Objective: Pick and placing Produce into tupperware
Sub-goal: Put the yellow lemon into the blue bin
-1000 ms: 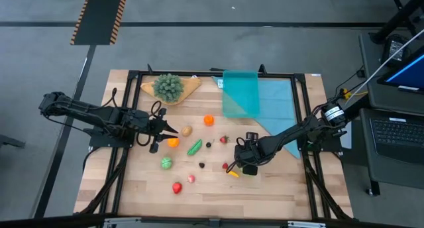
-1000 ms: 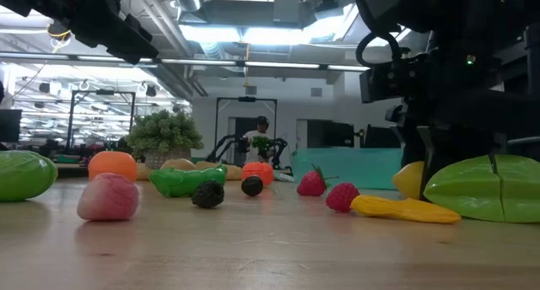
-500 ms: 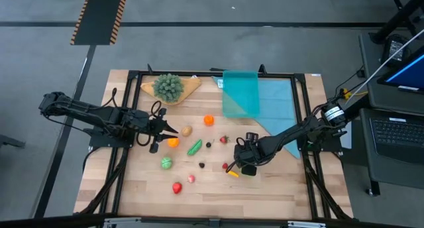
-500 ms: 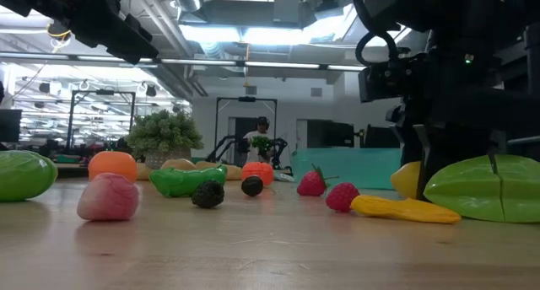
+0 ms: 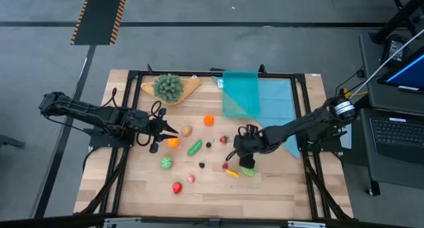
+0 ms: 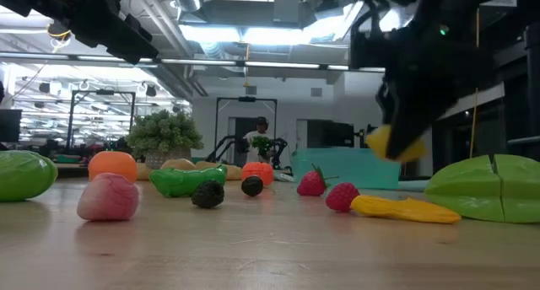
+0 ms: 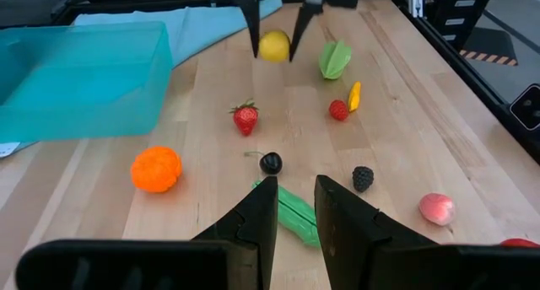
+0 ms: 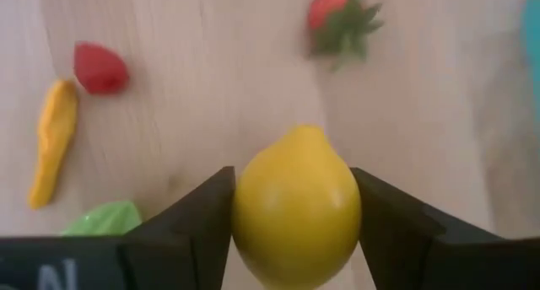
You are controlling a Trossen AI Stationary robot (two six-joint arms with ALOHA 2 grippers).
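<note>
A robotics lab is seen here: a wooden table [image 5: 265,195] framed by black rails, on a grey concrete floor. Beside the table, a laptop [image 5: 396,132] is set on a stand. Beyond it, ceiling strip lights [image 6: 245,35] and another robot rig [image 6: 249,147] are seen.

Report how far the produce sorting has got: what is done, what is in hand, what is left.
Done: nothing shows in the tupperware yet; it looks empty.
In hand: the right gripper is clamped on the lemon, lifted off the table in the low view.
Left: the strawberry, orange, green pod and the other pieces lie on the table. The left gripper hovers above the table, holding nothing.
</note>
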